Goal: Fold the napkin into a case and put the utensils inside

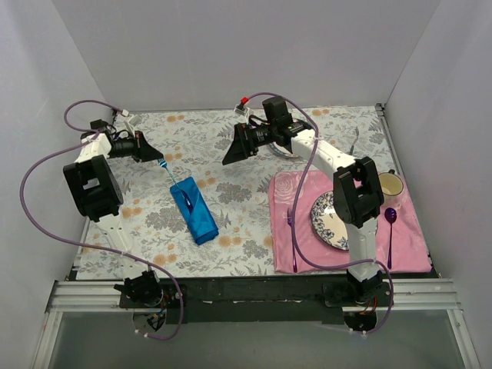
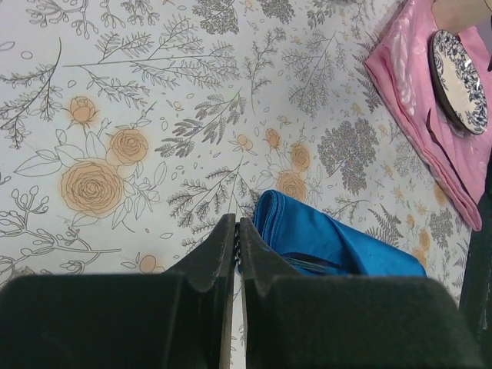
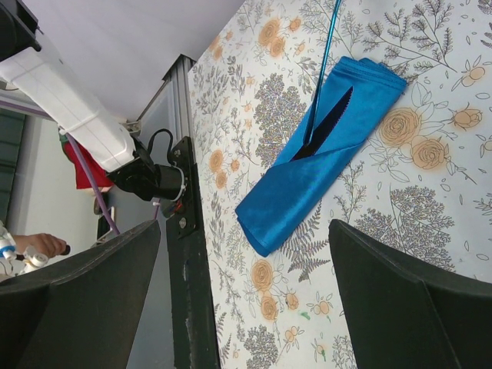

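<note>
1. The case [image 1: 194,209], a narrow blue pouch, lies flat on the floral cloth [image 1: 231,192], well left of the pink placemat [image 1: 411,244].
2. The dark knife [image 3: 332,121] shows its serrated blade in the case's opening.
3. The left gripper [image 1: 157,160], farther left of the placemat, is pinched tight on the light-blue fork [image 1: 171,174], whose other end reaches the case.
4. The right gripper [image 1: 231,154] is spread wide and holds nothing, hovering beyond the placemat's far left corner.

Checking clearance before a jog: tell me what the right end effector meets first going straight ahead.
Likely the folded blue napkin, lying ahead of its open fingers; depth is unclear, so the tablecloth might come first.
</note>
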